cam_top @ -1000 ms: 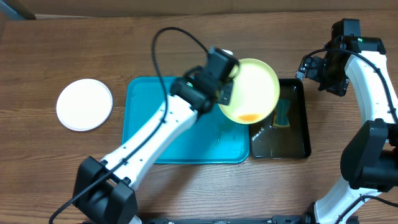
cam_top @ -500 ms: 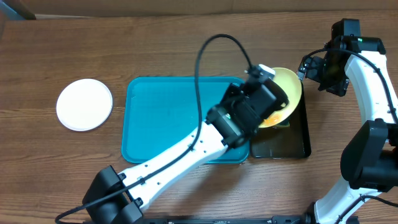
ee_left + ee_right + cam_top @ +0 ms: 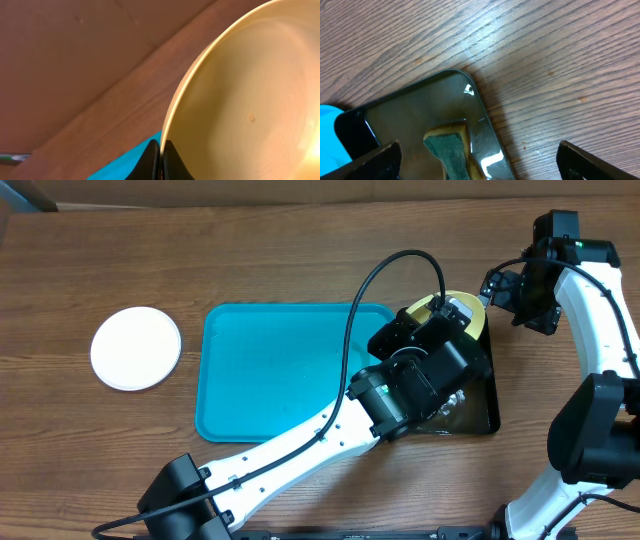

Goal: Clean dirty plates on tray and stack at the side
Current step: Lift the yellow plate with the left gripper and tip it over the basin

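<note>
Left wrist: left gripper fingers pinch the rim of one yellow-green plate.
Overhead, that plate sits over the one black tray, mostly hidden by the arm, just right of the one turquoise tray. The right gripper is by the black tray's far corner, fingers spread wide, gripping nothing. One green sponge lies in the black tray. One white plate is on the table, left of the turquoise tray. Two plates and two trays in view.

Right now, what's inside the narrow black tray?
A green sponge with a tan edge lies inside the narrow black rectangular tray. From overhead, the left arm and the pale yellow round plastic plate cover most of it.
</note>
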You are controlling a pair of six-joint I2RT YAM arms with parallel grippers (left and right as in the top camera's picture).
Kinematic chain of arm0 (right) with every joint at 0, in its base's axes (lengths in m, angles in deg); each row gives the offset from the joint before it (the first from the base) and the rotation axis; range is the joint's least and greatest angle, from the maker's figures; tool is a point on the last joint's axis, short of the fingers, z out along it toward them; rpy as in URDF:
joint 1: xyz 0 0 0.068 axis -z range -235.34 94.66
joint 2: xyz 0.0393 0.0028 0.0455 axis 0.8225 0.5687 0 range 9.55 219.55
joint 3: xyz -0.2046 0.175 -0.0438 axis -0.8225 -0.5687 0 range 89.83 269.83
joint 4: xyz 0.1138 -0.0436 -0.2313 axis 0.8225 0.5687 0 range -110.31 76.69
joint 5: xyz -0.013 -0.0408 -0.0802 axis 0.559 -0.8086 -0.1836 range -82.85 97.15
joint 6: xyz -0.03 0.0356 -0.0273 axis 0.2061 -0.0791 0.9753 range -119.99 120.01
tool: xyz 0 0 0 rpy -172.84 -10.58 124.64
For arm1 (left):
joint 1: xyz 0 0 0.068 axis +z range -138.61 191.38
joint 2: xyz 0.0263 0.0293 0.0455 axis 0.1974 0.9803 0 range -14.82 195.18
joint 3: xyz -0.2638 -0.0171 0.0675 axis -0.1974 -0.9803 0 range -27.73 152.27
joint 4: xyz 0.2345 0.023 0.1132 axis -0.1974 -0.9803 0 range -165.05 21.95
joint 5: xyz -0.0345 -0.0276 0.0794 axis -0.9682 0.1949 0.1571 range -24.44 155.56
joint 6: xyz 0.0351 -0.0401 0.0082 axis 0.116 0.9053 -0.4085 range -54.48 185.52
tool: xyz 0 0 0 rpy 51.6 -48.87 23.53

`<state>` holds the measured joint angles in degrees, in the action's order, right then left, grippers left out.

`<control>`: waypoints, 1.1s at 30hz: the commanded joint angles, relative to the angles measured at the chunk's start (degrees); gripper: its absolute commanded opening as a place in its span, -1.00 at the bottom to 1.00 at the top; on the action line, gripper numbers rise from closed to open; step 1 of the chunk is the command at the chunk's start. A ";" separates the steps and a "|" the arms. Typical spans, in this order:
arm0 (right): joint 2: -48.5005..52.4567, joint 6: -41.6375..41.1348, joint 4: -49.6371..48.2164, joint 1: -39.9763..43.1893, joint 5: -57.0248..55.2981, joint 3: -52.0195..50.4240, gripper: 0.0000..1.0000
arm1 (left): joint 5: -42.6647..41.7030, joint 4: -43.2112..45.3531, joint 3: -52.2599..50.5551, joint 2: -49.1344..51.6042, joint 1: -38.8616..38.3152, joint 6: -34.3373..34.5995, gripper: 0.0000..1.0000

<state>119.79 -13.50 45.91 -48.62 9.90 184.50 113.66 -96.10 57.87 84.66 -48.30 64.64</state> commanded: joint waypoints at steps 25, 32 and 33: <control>-0.72 -0.39 -0.15 -0.22 -0.13 0.48 1.00 | 15.15 12.90 1.55 -1.33 -7.50 -18.43 -0.92; -0.72 -0.39 -0.15 -0.22 -0.13 0.48 1.00 | 15.58 12.87 1.55 -1.33 -7.45 -18.43 -0.92; -0.72 -0.39 -0.15 -0.22 -0.13 0.50 1.00 | 15.58 12.85 1.55 -1.33 -7.41 -18.40 -0.92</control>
<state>119.79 -13.48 45.93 -48.64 9.90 184.50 127.60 -83.69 57.87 84.66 -55.40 46.87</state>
